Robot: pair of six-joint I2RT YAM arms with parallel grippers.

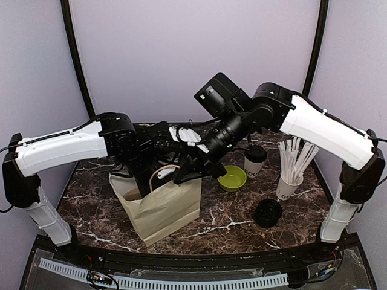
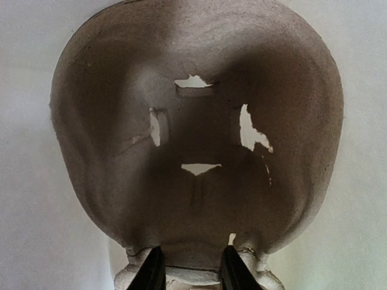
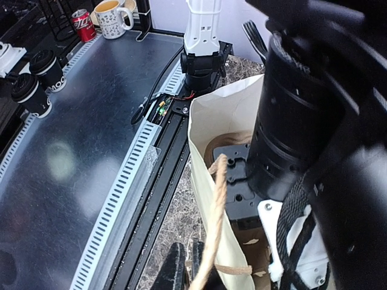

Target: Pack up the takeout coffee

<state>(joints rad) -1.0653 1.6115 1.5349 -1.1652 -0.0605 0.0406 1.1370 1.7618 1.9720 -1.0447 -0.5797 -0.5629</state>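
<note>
One takeout coffee cup [image 1: 254,160] is seen standing toward the far edge of the table [image 1: 230,228], right of centre; none is seen inside the paper bag [image 1: 163,208] near the front edge. The bag's twine handle [image 3: 216,199] is pinched by the right gripper [image 3: 184,272] and a pulp carrier [image 2: 193,151] is clamped by its rim in the left gripper [image 2: 192,272], so packing is judged barely begun.

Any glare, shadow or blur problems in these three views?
Top external: sharp and evenly lit, with only the bag mouth in shadow. Left wrist: the carrier fills the frame, dark in the middle, background washed out. Right wrist: soft glare on the metal sheet, and a black arm blurred close to the lens.
</note>
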